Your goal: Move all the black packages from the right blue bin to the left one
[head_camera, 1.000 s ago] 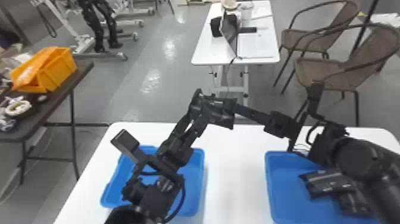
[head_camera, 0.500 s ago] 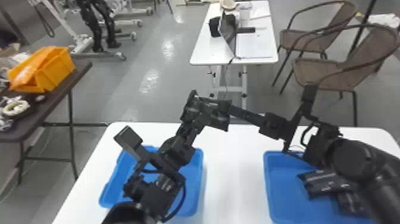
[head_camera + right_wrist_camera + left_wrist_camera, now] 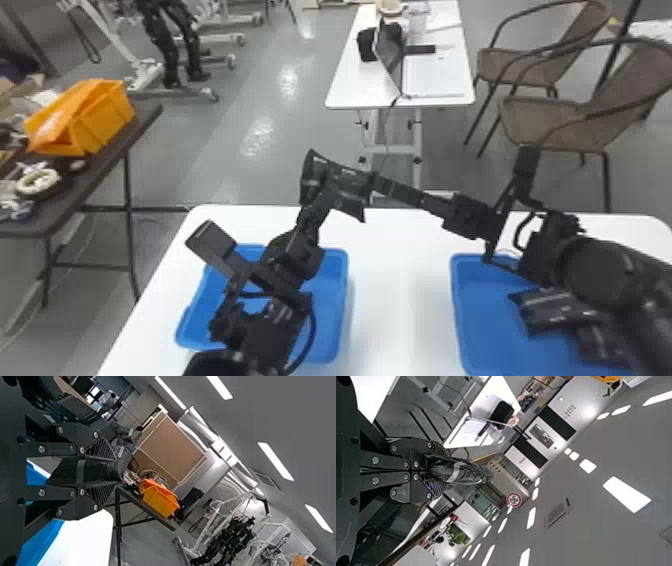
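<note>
Package [image 3: 352,192], held aloft, has shifted slightly left in head view.

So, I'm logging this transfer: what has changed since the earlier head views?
Both the left gripper and right gripper shifted slightly left, with the raised black package. The left gripper has closed, and the right gripper is starting to open. The left bin, right bin and its packages stayed put.
</note>
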Available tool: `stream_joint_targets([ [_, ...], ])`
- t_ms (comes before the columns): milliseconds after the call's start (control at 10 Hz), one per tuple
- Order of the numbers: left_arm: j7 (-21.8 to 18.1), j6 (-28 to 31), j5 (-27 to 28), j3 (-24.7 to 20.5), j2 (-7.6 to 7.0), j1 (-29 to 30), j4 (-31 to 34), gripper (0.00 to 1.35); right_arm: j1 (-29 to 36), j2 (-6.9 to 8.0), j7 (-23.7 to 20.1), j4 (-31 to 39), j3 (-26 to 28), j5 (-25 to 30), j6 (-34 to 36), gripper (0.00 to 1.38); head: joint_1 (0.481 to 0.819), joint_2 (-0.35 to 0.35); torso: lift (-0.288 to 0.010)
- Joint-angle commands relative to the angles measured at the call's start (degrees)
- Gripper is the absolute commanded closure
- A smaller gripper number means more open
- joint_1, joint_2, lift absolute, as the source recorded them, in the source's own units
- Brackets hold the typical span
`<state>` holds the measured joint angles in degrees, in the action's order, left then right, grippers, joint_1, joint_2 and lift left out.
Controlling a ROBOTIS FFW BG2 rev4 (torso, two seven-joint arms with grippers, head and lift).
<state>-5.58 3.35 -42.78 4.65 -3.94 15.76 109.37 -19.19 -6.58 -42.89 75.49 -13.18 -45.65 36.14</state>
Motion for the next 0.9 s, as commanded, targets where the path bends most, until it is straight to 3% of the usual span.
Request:
stream_joint_targets([
  [0,0.3,-1.5,4.6,-1.8,-0.01,0.5,0.4,1.21,1.0,-0.37,0.1,1.2,0.3,2.1,-0.5,0.10,0.695,0.195,-0.042],
  [200,2.6,-4.6,13.4,-5.1,0.25,2.3,0.4,1.21,5.7,-0.54,3.1,7.9,4.1,12.0,-1.3,0.11,0.695,0.214,-0.042],
  [300,3.9,-5.3,20.9,-7.4,1.13,3.9,0.4,1.21,9.3,-0.46,6.1,11.9,6.1,16.3,-2.9,0.11,0.695,0.222,-0.042],
  [500,4.0,-5.0,35.2,-11.7,4.09,6.8,0.4,1.21,15.8,0.51,7.7,15.5,10.1,24.2,-6.9,0.11,0.695,0.230,-0.042],
  [800,4.0,-5.3,48.3,-13.3,4.09,9.7,0.0,1.21,23.8,3.06,12.2,23.1,13.9,37.3,-10.8,0.11,0.695,0.220,-0.042],
])
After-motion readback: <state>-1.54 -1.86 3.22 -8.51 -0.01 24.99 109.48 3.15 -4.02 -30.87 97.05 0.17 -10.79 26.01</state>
